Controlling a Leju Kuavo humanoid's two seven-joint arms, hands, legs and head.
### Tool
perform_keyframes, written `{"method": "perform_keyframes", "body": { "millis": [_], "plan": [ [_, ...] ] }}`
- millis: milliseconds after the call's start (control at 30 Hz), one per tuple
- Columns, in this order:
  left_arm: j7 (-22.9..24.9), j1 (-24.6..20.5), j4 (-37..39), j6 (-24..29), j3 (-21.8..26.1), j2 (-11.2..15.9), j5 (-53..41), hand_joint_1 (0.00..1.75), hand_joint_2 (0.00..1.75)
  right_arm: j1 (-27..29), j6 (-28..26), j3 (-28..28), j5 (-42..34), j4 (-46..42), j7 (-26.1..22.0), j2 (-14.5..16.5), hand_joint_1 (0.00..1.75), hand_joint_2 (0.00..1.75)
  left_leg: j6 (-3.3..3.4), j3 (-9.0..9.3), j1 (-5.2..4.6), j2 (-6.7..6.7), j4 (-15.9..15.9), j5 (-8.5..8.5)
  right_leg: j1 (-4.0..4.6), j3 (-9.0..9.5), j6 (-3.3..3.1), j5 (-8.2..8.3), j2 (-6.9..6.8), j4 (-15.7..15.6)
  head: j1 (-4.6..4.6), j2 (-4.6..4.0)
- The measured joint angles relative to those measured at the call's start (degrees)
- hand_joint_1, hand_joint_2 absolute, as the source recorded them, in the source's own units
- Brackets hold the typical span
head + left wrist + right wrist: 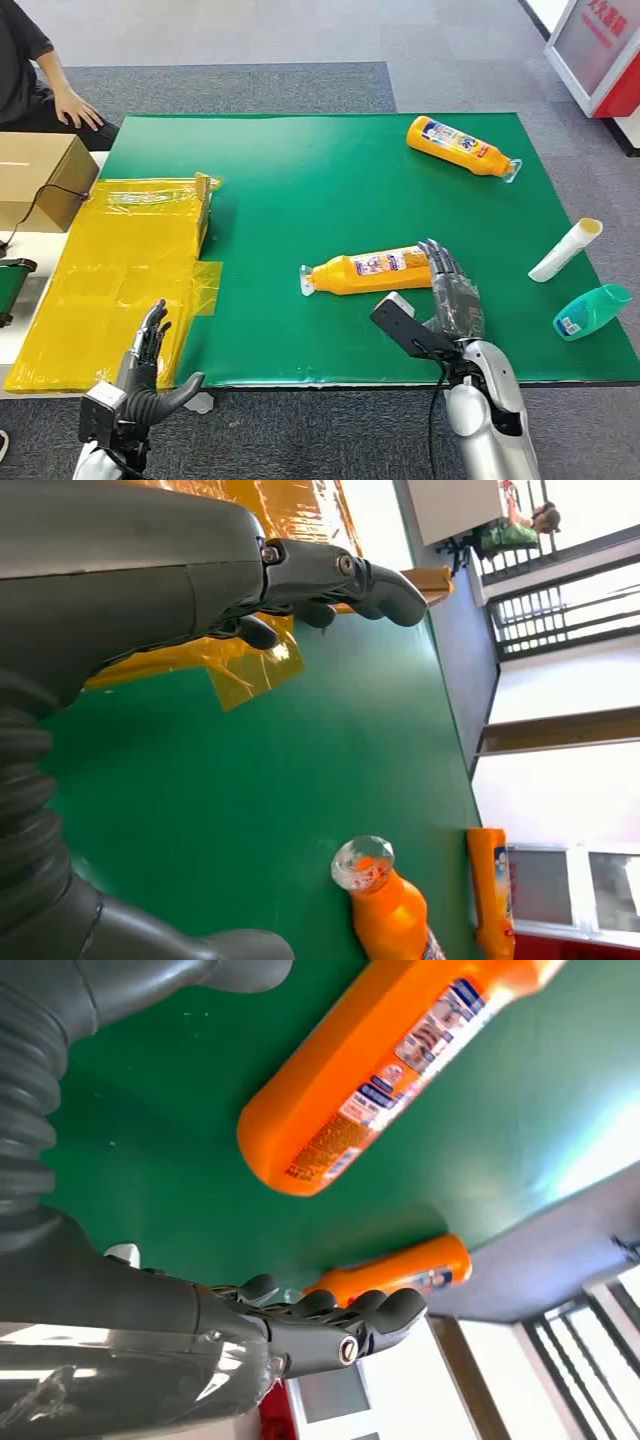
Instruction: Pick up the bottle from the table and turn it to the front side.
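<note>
An orange bottle (368,270) lies on its side in the middle of the green table (317,190), its clear cap toward the left and its label facing up. My right hand (451,290) hovers just right of its base, fingers stretched out and apart, holding nothing. The right wrist view shows the same bottle (385,1055) close in front of the fingers (355,1312). My left hand (147,352) is raised at the table's near left edge, fingers spread and empty. From the left wrist, the bottle's cap (362,863) is seen fairly close.
A second orange bottle (460,146) lies at the far right. A white tube (564,249) and a teal bottle (591,312) lie on the right edge. Yellow plastic sheeting (121,270) covers the left side beside a cardboard box (41,175). A person's hand (75,105) rests at the far left.
</note>
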Motion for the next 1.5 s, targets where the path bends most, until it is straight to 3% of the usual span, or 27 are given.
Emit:
{"method": "perform_keyframes", "body": {
  "millis": [333, 767, 1300, 1467, 1500],
  "plan": [
    [0.0, -1.4, 1.3, 1.9, -2.2, 2.4, 2.8, 0.00, 1.75, -10.9, 3.8, 4.7, 1.7, 16.1, 1.8, -4.2, 0.00, 1.75, 0.02, -0.01, 0.00, -0.01, 0.0, 0.11, -0.02, 0.02, 0.06, 0.05, -0.03, 0.0, 0.00, 0.00],
    [0.0, -2.3, 4.6, 3.8, -6.1, 4.6, 6.2, 0.00, 1.75, -23.1, 3.0, 9.4, 5.7, 34.9, 3.8, -6.0, 0.00, 1.75, 0.00, -0.02, 0.00, -0.01, 0.0, 0.15, -0.02, 0.00, 0.06, 0.07, -0.03, 0.0, 0.01, 0.00],
    [0.0, -2.5, 6.8, 4.2, -8.2, 5.4, 6.9, 0.00, 1.75, -27.0, 2.3, 10.9, 6.9, 41.9, 4.1, -6.0, 0.00, 1.75, 0.00, -0.02, 0.00, -0.01, 0.0, 0.15, -0.02, -0.01, 0.06, 0.07, -0.02, 0.0, 0.00, 0.00],
    [0.0, -2.8, 7.1, 4.8, -9.2, 5.7, 7.7, 0.00, 1.75, -29.7, 4.6, 11.4, 7.1, 46.0, 3.2, -6.4, 0.00, 1.75, 0.00, -0.02, -0.01, -0.01, 0.0, 0.16, -0.02, 0.00, 0.07, 0.08, -0.02, 0.0, 0.00, 0.00],
    [0.0, -2.9, 7.2, 4.9, -9.5, 5.8, 8.0, 0.00, 1.75, -30.6, 5.2, 11.5, 7.0, 47.4, 2.7, -6.6, 0.12, 1.75, 0.00, -0.01, -0.01, -0.01, 0.0, 0.16, -0.02, 0.00, 0.07, 0.08, -0.02, 0.0, -0.01, 0.00]
  ]
}}
